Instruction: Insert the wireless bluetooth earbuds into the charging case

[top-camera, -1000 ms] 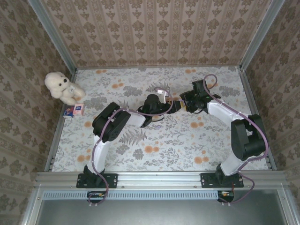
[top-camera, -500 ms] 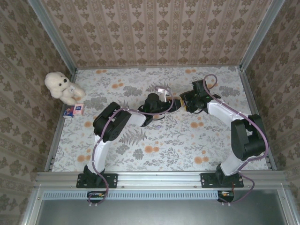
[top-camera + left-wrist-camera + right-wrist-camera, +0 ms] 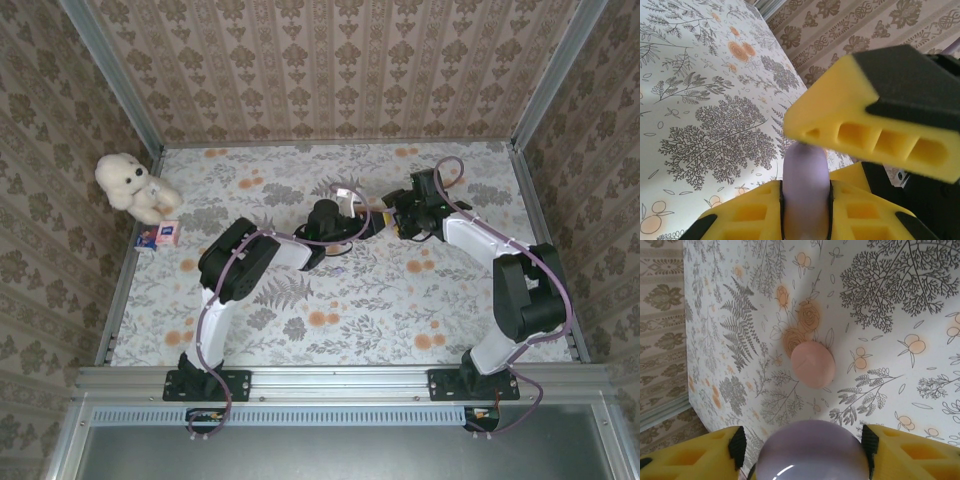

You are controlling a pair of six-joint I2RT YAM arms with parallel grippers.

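A lilac round charging case (image 3: 812, 457) hangs above the cloth between both grippers at mid-table. In the left wrist view I see it edge-on (image 3: 805, 170), and my left gripper (image 3: 806, 189) is shut on its flat faces. My right gripper (image 3: 803, 442) stands across the case's width with a small gap beside one pad, so it is open. One of its yellow fingers (image 3: 865, 130) crosses the left wrist view. From above the left gripper (image 3: 367, 222) and the right gripper (image 3: 393, 218) meet tip to tip. The earbuds are hidden from me.
A pale pink round case (image 3: 813, 364) lies on the floral cloth below the grippers. A white teddy (image 3: 130, 185) and a small box (image 3: 158, 235) sit at the far left. Papered walls and metal rails close in the table.
My left gripper has closed onto the lilac case. The right gripper's jaws have widened around it. Both arms have stayed nearly in place.
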